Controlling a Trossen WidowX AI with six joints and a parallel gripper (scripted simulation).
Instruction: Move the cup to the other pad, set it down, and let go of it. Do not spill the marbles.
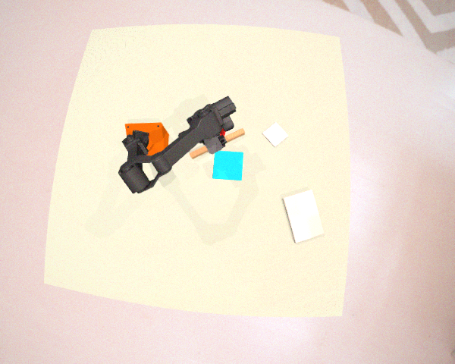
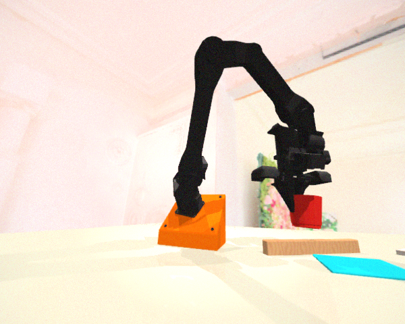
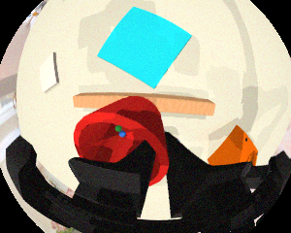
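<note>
The red cup [image 1: 222,132] [image 2: 308,211] [image 3: 143,111] is held upright in the air, higher than the wooden bar. My gripper [image 2: 294,205] [image 3: 160,135] is shut on the cup's wall, one finger inside and one outside. A green marble [image 3: 118,128] and a blue marble [image 3: 122,134] lie inside the cup. The cyan pad [image 1: 227,165] [image 2: 366,267] [image 3: 145,48] lies flat on the table, on the other side of the bar from the cup, with nothing on it. No second pad shows in these views. The arm hides most of the cup from above.
The wooden bar [image 1: 235,135] [image 2: 310,246] [image 3: 184,105] lies between the cup's side and the cyan pad. A small white tile [image 1: 275,134] and a larger white block [image 1: 302,216] lie farther right in the top view. The orange arm base [image 1: 157,135] [image 2: 196,239] [image 3: 235,148] stands at left there.
</note>
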